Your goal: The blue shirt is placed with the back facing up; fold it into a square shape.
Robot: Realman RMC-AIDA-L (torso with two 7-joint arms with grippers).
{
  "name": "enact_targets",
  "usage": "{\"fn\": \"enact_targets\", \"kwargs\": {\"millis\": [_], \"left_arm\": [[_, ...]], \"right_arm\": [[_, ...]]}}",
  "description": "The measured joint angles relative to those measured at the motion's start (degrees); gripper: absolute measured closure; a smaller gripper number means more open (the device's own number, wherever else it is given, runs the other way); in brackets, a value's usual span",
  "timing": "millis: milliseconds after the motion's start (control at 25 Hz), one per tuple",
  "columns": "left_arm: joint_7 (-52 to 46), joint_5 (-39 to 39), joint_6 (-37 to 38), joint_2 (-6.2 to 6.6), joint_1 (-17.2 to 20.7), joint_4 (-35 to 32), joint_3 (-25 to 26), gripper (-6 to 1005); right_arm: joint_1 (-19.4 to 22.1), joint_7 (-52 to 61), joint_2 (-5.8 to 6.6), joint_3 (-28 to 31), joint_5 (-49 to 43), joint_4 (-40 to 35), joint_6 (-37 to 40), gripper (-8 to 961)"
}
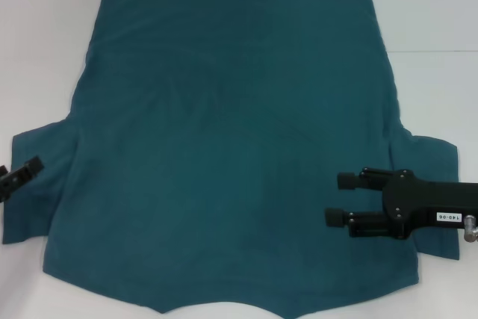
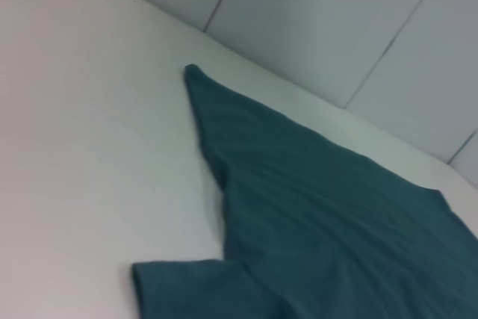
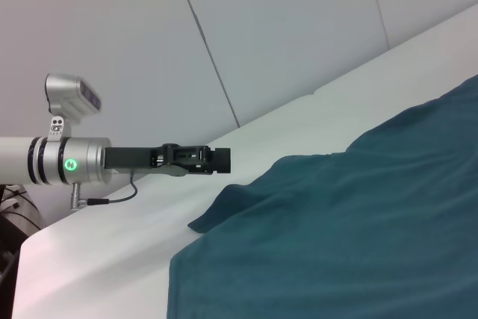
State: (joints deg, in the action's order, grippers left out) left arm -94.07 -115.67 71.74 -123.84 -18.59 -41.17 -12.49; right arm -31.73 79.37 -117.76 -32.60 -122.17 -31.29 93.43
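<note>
Table: white, carrying all. Blue shirt: spread flat, plain side up, unfolded, long axis running away from the robot. Right claw: jaws apart, over its near-right part, beside the sleeve. Left claw: at the left sleeve's edge; state cannot be told.

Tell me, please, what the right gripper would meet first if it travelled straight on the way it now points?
Probably only the blue shirt below the open right gripper; farther on, the left gripper, though heights are unclear.

blue shirt is matt soft cloth with faint creases, desk is smooth matt white, right gripper is matt black plastic-looking.
</note>
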Motion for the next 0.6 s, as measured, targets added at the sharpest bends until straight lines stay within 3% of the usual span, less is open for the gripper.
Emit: {"fn": "enact_targets", "kwargs": {"millis": [600], "left_arm": [[0.28,-0.19,-4.65,-0.18,1.07,1.3,-0.24,124]], "right_arm": [[0.09,0.0,-0.13,0.0,0.0,0.0,0.0,58]]}}
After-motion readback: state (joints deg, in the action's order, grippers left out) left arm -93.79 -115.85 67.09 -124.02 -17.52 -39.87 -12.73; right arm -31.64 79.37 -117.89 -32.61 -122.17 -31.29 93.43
